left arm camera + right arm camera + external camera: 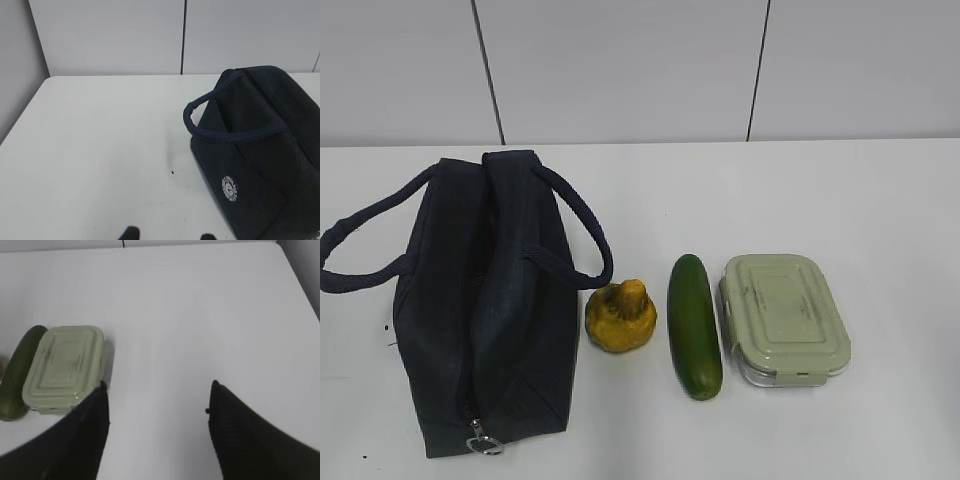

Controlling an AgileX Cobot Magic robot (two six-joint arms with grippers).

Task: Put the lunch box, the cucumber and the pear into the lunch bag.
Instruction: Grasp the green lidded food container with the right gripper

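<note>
Table (pixel 880 200): white surface that carries all four items; a pale panelled wall stands behind it.

Left hand (pixel 167 234): only two dark fingertips show at the bottom edge of the left wrist view, set apart with bare table between them, so the hand stands part open and holds nothing. It sits to the left of the lunch bag and apart from it.

Lunch bag (pixel 485 300): dark navy fabric bag, leftmost item in the exterior view, standing on the table with its long axis running toward the camera. The top zipper (pixel 478 330) runs along the ridge and looks open (the dark fabric makes the seam hard to read).

Ring pull (pixel 482 441): metal ring at the near end of the zipper.

Handles: two looped straps, one hanging out to the left (pixel 360 250), one arching to the right (pixel 582 230) above the pear.

Logo (pixel 230 188): small round white print on the bag side, seen in the left wrist view.

Pear (pixel 620 316): yellow-orange with brownish patches, just beside the bag on its right, neck pointing away from the camera.

Cucumber (pixel 694 326): dark green, lying lengthwise, between the pear and the lunch box.

Lunch box (pixel 783 318): clear walls, sage-green clip lid on, just beside the cucumber and rightmost in the row.

Right hand (pixel 157 390): two dark fingers spread wide over bare table, holding nothing; the left finger (pixel 87 435) is near the lunch box corner.
</note>
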